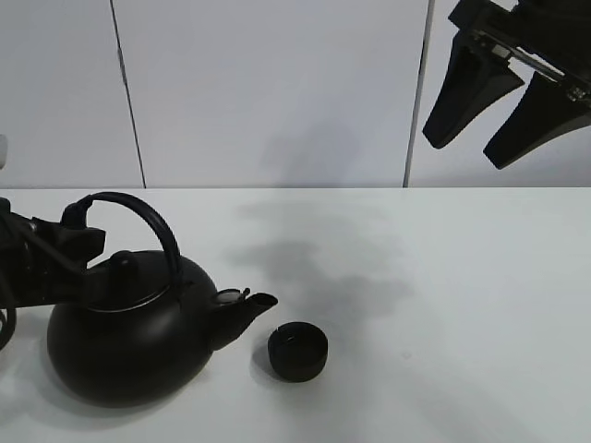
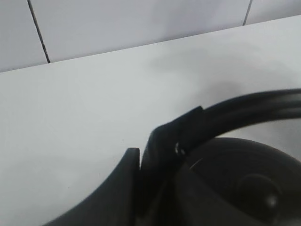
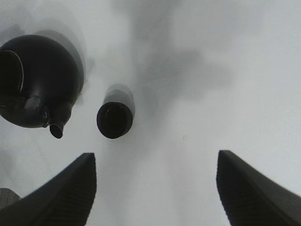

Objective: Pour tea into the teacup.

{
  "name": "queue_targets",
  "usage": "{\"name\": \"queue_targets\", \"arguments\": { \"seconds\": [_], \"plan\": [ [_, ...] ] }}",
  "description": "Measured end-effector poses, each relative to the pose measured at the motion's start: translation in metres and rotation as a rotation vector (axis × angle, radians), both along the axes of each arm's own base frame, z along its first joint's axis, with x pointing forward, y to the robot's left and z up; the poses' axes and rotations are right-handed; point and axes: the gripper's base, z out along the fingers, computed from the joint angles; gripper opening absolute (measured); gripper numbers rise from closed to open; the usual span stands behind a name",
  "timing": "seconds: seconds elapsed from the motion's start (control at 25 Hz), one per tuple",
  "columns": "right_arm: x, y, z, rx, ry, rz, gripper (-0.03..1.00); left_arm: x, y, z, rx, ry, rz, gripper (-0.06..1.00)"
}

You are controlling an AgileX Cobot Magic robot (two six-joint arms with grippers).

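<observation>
Left gripper clamped tight on kettle handle, kettle just above table, being set back down after the pour. Cup just beside spout, slightly past tip, upright, empty as far as visible. Judgement: set kettle down, then let go of handle; handle may pivot in grip. Right gripper held apart, empty, high and well clear. Nothing between spout and cup.

Both grippers are finished in matte black. The right gripper is fitted w/ two long fingers, wide at the base, tapered to rounded tips; ribbed inner pads are seen in the wrist view, plus a pale metal strip at the base. The left gripper is built of blocky black parts; a small bright screw is seen.
</observation>
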Motion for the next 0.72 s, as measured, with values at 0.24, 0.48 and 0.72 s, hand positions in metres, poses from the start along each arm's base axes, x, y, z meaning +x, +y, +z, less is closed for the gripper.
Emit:
{"name": "queue_targets", "arguments": {
  "seconds": [0.24, 0.48, 0.72],
  "plan": [
    [0.0000, 0.0000, 0.0000, 0.000, 0.000, 0.000, 0.49, -0.0032, 0.0039, -0.0023, 0.045, -0.003, 0.007, 0.11],
    [0.0000, 0.0000, 0.0000, 0.000, 0.000, 0.000, 0.49, -0.0039, 0.0043, -0.0021, 0.074, -0.017, -0.003, 0.11],
    [0.0003, 0.0000, 0.0001, 0.000, -0.003, -0.001, 0.49, -0.0039, 0.0043, -0.0019, 0.088, -0.024, -0.009, 0.11]
  ]
}}
